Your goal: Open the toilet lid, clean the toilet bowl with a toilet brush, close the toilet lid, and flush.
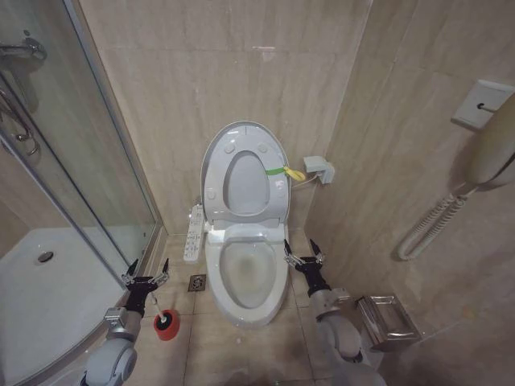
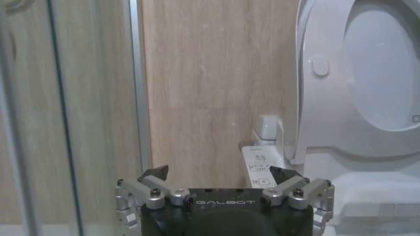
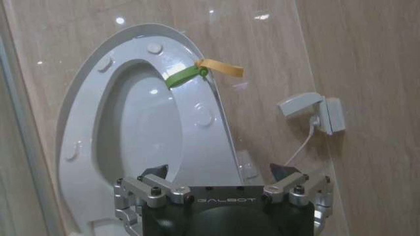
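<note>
The toilet lid stands raised against the back wall, with a green-yellow strap at its right edge; it also shows as the lid and the lid in the wrist views. Below it the white toilet bowl lies uncovered. The toilet brush stands in its red holder on the floor left of the bowl. My left gripper hovers open just above and left of the brush, nothing between its fingers. My right gripper is open beside the bowl's right rim, also without load.
A glass shower door and white shower tray fill the left. A long button panel hangs left of the bowl, with a floor drain below it. A wall socket, a handset and a steel box are on the right.
</note>
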